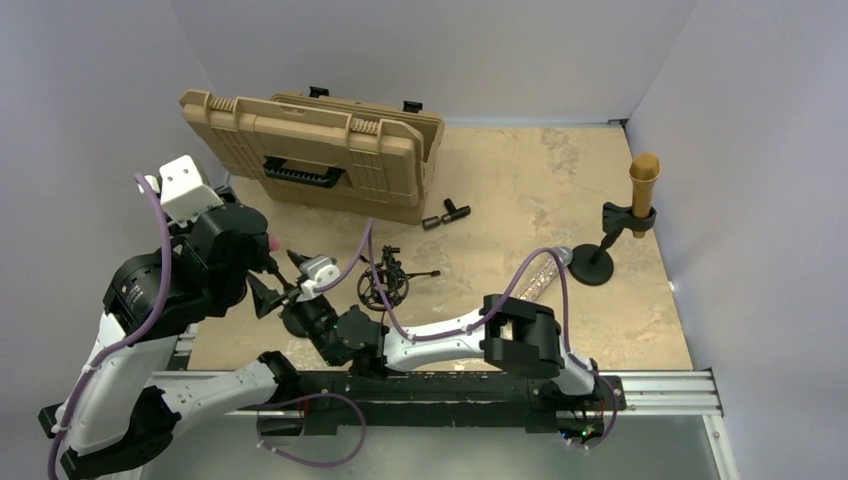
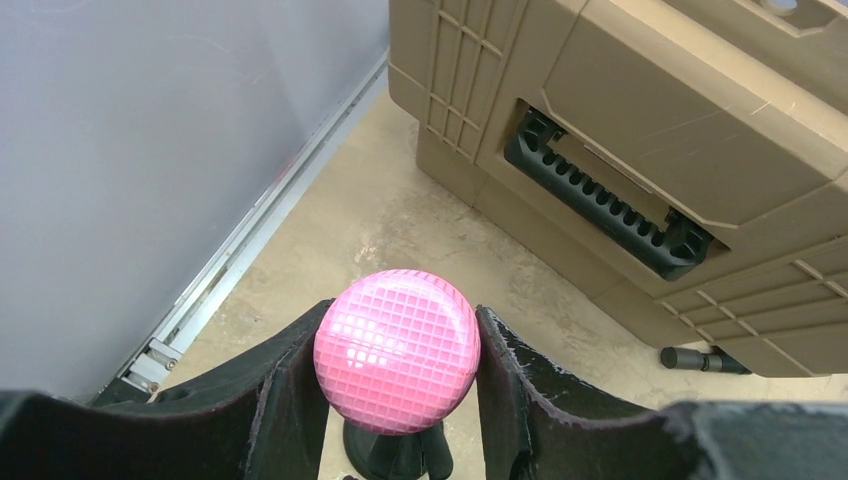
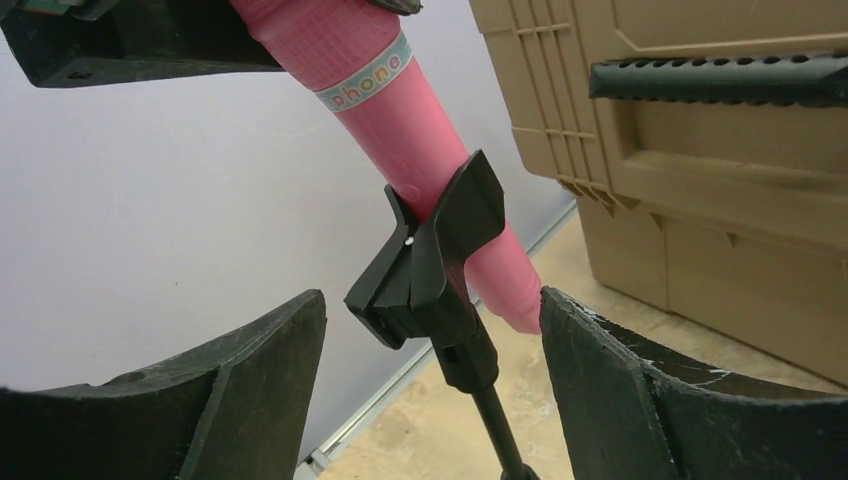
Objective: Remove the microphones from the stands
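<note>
**Pink microphone gripped at its head, still seated in the clip**

The left hand (image 2: pixel 400 320) is clamped on the pink microphone (image 2: pixel 396 355). Its two black pads press the round, glossy head from either side. The head is a pink ball with a fine grid pattern. Below it the smooth pink body tapers and runs at a slant through the stand's (image 3: pixel 490 400) black plastic clip (image 3: pixel 440 240), which sits on a thin black rod.

The right hand (image 3: pixel 430 300) is spread wide, one finger on each side of the clip, touching neither clip nor microphone.

A tan ribbed hard case (image 1: pixel 320 150) with a black handle lies just behind on the mottled beige desk (image 1: pixel 520 200). Two small black cylinders (image 1: pixel 447 215) lie near its right corner. Well apart, by the right wall, a gold microphone (image 1: pixel 643 185) stands upright in a second stand (image 1: pixel 600 260).
</note>
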Available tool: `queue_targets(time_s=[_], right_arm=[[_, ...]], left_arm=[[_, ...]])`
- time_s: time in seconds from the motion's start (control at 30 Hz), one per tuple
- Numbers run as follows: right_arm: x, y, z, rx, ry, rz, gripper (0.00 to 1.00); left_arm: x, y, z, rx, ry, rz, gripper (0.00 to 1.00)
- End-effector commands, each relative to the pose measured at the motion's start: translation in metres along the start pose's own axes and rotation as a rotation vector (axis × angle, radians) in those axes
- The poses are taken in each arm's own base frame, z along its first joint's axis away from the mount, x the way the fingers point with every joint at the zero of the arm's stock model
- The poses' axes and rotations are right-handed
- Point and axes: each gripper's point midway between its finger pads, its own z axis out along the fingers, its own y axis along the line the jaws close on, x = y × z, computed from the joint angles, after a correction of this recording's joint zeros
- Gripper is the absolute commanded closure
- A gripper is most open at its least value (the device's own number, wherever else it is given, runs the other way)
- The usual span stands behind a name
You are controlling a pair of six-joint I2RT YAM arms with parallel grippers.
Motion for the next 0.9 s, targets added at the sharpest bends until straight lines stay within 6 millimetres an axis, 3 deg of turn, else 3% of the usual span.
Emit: queue_targets(time_s=[0.0,0.33,0.87], right_arm=[[-0.033,0.007,0.01,-0.013,-0.098,-0.002,0.25],[-0.01,0.001,0.016,0.047,-0.08,-0.073,0.34],[-0.017,-0.009,0.028,0.07,-0.111,-0.096,0.43]], left_arm=[[-0.002,-0.017,0.002,0.036,-0.003,-0.09,1.0],[0.0,-0.022,0.005,0.027,-0.006,-0.065,1.0],[0.002,-0.019,0.005,0.031,-0.005,-0.067,1.0]])
